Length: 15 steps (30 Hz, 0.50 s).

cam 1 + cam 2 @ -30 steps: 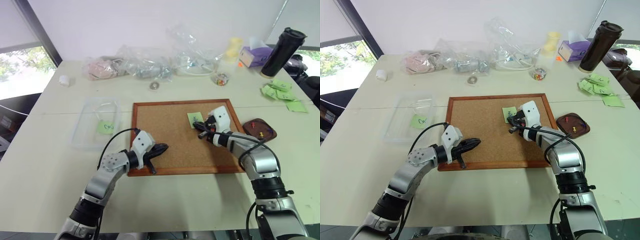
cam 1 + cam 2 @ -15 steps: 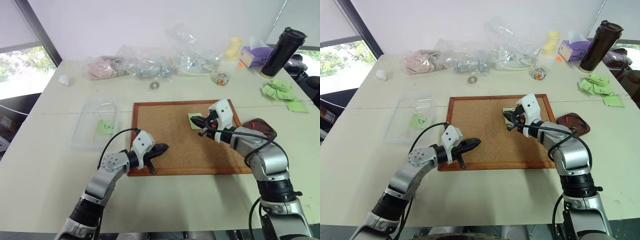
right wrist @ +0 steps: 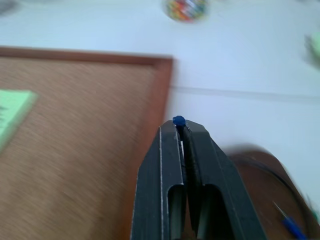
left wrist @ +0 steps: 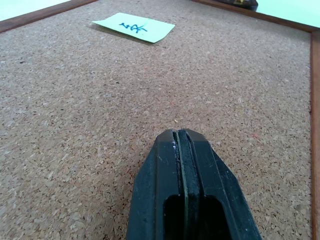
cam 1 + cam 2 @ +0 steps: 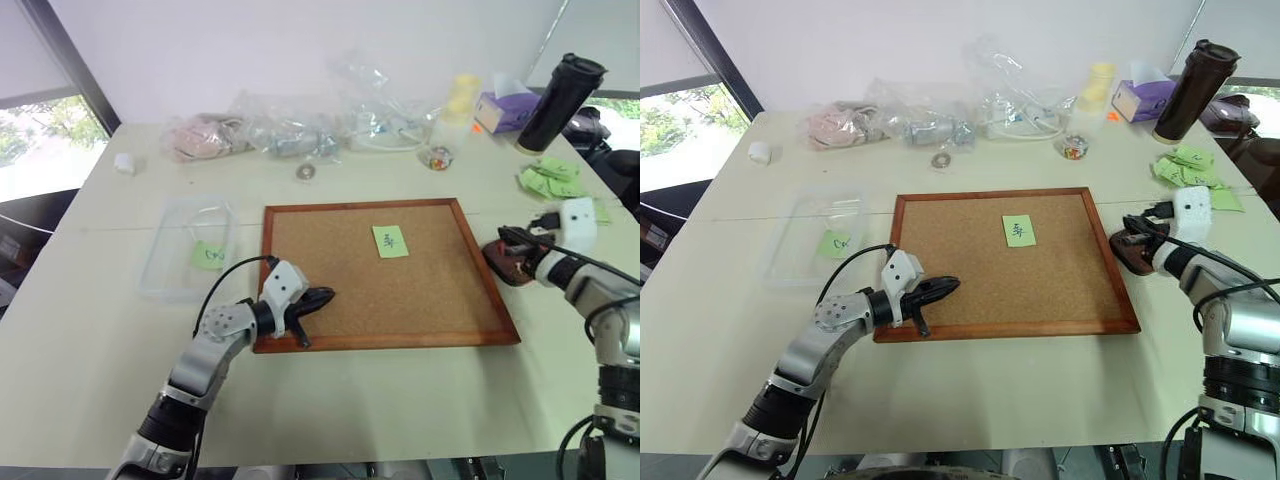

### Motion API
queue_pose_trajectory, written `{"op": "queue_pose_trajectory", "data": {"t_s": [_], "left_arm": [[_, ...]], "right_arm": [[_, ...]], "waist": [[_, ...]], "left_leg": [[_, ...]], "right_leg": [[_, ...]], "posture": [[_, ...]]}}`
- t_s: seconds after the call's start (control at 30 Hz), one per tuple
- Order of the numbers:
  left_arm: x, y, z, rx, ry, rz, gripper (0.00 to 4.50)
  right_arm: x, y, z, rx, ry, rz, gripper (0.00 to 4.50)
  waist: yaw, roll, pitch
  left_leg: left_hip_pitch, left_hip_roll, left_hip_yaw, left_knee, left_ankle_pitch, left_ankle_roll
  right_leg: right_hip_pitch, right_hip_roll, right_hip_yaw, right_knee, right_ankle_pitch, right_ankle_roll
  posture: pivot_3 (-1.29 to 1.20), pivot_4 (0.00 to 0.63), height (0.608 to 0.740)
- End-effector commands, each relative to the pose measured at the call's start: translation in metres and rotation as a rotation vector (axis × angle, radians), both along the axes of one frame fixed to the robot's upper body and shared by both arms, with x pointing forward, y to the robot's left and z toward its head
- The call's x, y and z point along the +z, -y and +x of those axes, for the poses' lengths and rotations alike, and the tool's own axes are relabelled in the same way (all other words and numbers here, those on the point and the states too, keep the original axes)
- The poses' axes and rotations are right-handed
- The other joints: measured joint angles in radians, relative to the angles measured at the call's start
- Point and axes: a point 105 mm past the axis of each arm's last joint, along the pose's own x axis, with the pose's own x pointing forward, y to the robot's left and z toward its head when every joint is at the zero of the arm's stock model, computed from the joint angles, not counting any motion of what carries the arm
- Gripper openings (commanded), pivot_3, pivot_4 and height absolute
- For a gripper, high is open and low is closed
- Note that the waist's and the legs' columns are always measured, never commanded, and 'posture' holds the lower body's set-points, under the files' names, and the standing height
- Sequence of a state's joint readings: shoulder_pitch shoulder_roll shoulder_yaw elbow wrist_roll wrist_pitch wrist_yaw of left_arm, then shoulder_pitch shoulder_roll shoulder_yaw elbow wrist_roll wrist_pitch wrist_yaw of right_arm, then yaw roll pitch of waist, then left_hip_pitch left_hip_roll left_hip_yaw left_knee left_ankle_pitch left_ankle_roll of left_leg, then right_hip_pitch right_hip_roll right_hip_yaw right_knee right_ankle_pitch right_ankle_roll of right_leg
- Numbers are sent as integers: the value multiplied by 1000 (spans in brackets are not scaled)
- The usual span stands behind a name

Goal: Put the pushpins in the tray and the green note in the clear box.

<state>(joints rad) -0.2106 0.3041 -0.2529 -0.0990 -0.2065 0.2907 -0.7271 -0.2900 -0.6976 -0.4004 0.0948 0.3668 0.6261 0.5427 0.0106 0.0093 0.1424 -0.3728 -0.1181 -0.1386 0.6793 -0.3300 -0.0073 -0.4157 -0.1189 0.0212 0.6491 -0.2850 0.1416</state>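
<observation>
The green note [image 5: 390, 240] lies flat on the cork board [image 5: 440, 310], with faint blue marks on it, also seen in the left wrist view [image 4: 134, 26]. My right gripper [image 3: 178, 125] is shut on a blue pushpin [image 3: 178, 120] whose head sticks out at its tip. It hovers over the dark reddish tray [image 5: 503, 268] just right of the board. Another blue pushpin [image 3: 291, 227] lies in the tray. My left gripper [image 5: 320, 296] is shut with nothing in it, low over the board's near left part. The clear box [image 5: 175, 262] stands left of the board.
A scribbled green note [image 5: 211, 255] lies in the clear box. Along the back are clear plastic bags [image 5: 290, 125], a small jar of coloured bits [image 5: 438, 157], a purple tissue box [image 5: 505, 108] and a black tumbler [image 5: 560, 90]. A bunch of green notes [image 5: 555, 180] lies far right.
My right gripper has swung from the green note on the cork board out to the right, above the tray, with the blue pushpin. The note stayed on the board. The left arm kept still.
</observation>
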Motion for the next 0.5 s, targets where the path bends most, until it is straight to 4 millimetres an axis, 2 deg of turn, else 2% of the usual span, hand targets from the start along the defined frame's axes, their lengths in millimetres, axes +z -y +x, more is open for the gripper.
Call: {"op": "queue_pose_trajectory", "data": {"t_s": [0.03, 0.2, 0.3, 0.4, 0.5], "left_arm": [[-8, 0, -3, -8, -27, 11, 0], [-8, 1, -4, -13, -28, 11, 0], [-8, 2, -4, -16, -28, 11, 0], [-8, 2, -4, -18, -28, 13, 0], [-8, 2, -4, -17, -29, 13, 0]], "right_arm": [[7, 23, -6, -48, 27, -32, 54], [-10, 29, -10, -66, -13, -37, 54], [-12, 28, -11, -64, -19, -26, 54], [-11, 25, -11, -57, -18, -28, 960], [-7, 25, -11, -65, -9, -31, 2526]], "waist": [[2, 0, 0], [2, 0, 0], [2, 0, 0], [2, 0, 0], [2, 0, 0]], "left_leg": [[0, 0, 0, 0, 0, 0], [0, -1, 0, 0, 0, 0], [0, -1, 0, 0, 0, 0], [0, -1, 0, 0, 0, 0], [0, -1, 0, 0, 0, 0]], "right_leg": [[0, 0, 0, 0, 0, 0], [0, 0, 0, 0, 0, 0], [0, 0, 0, 0, 0, 0], [0, 0, 0, 0, 0, 0], [0, 0, 0, 0, 0, 0]], "posture": [[0, 150, 730], [0, 150, 730], [0, 150, 730], [0, 150, 730], [0, 150, 730]]}}
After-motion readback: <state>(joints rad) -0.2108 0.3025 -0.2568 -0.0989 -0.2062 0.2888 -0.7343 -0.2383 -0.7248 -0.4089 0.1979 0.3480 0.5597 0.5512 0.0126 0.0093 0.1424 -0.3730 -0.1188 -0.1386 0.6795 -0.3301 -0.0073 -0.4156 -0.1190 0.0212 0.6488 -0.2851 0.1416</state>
